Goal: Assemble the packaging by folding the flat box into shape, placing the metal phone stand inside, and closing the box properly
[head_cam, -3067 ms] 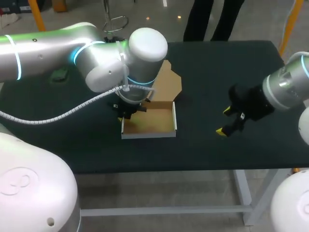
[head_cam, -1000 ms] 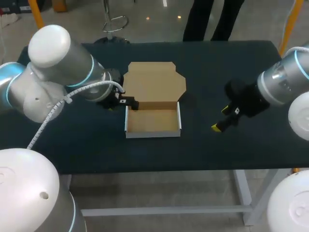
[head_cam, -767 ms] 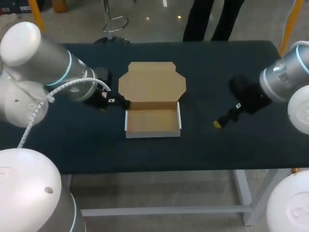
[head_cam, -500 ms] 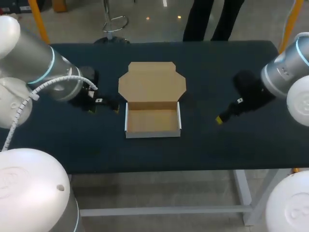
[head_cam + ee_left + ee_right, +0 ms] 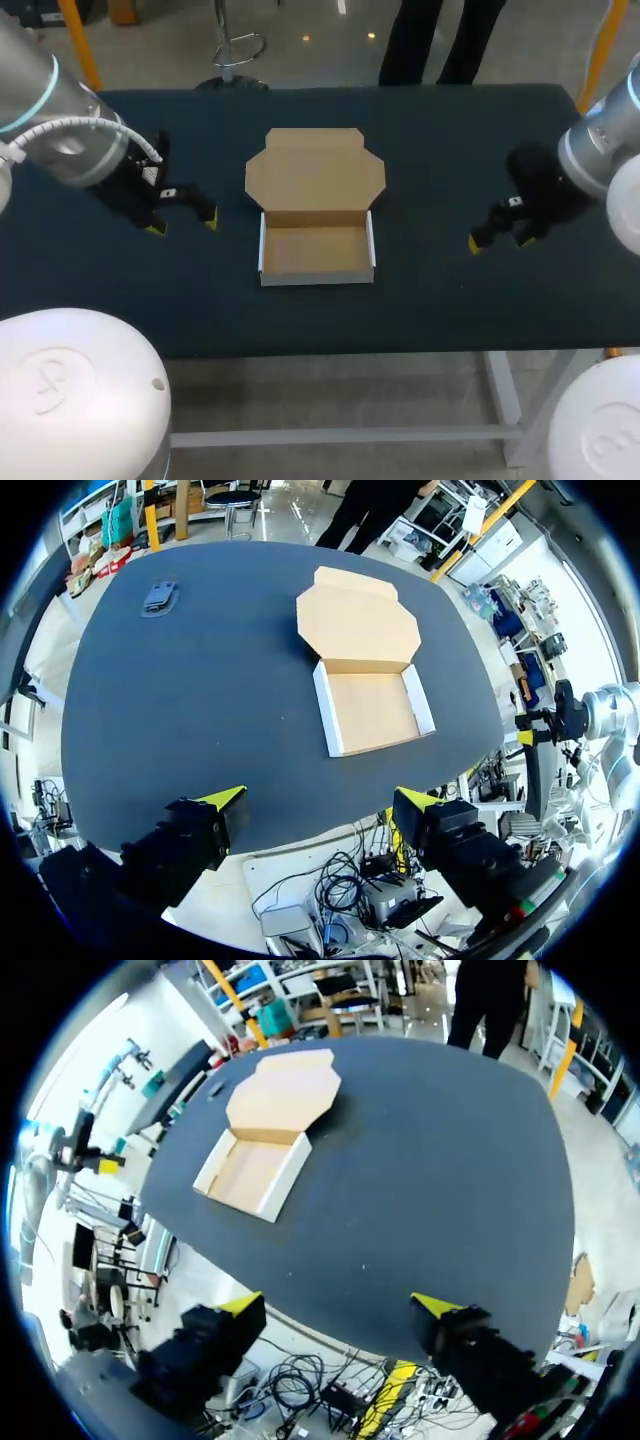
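The left hand (image 5: 182, 225) and right hand (image 5: 500, 242) are both spread wide. The open box (image 5: 317, 250) sits between them, well apart from each, with dark worktop (image 5: 430, 140) showing on either side.

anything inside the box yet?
Nothing. The box shows only its bare cardboard floor, and the lid lies flat open behind it. No part of the inside is covered.

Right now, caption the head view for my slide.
Folded brown cardboard box, lid open flat, sits between the open left hand and open right hand.
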### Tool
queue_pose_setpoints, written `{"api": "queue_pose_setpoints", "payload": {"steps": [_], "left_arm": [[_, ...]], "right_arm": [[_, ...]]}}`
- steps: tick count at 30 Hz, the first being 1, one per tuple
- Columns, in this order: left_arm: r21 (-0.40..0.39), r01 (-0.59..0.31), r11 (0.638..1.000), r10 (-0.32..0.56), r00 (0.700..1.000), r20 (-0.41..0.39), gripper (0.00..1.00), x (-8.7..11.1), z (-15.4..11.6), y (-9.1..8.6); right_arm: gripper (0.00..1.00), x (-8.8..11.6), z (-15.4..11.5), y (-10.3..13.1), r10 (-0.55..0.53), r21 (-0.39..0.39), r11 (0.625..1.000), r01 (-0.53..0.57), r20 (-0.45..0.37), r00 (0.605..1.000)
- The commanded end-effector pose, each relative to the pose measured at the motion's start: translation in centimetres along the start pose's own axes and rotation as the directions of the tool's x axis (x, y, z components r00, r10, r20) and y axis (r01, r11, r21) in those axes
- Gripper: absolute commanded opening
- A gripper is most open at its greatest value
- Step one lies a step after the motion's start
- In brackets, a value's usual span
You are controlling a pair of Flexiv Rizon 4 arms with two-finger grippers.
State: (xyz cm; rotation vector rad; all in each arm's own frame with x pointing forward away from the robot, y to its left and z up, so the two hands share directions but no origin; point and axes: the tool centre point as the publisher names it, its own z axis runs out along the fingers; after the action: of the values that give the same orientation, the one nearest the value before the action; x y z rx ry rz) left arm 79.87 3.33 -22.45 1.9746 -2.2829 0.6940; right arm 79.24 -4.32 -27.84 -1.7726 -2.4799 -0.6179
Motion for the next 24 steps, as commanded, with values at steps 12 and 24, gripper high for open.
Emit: {"api": "queue_pose_setpoints", "payload": {"steps": [12,24], "left_arm": [[-0.084,0.023,0.996,-0.021,1.000,0.023,1.00,0.2,-3.8,1.9],[-0.098,0.052,0.994,-0.045,0.997,0.069,1.00,0.0,-4.3,3.3]], "right_arm": [[1.00,-0.2,-3.5,-1.2,0.093,-0.002,0.996,-0.093,0.039,0.995],[1.00,0.1,-4.9,-0.7,0.121,0.009,0.993,-0.122,0.053,0.991]]}}
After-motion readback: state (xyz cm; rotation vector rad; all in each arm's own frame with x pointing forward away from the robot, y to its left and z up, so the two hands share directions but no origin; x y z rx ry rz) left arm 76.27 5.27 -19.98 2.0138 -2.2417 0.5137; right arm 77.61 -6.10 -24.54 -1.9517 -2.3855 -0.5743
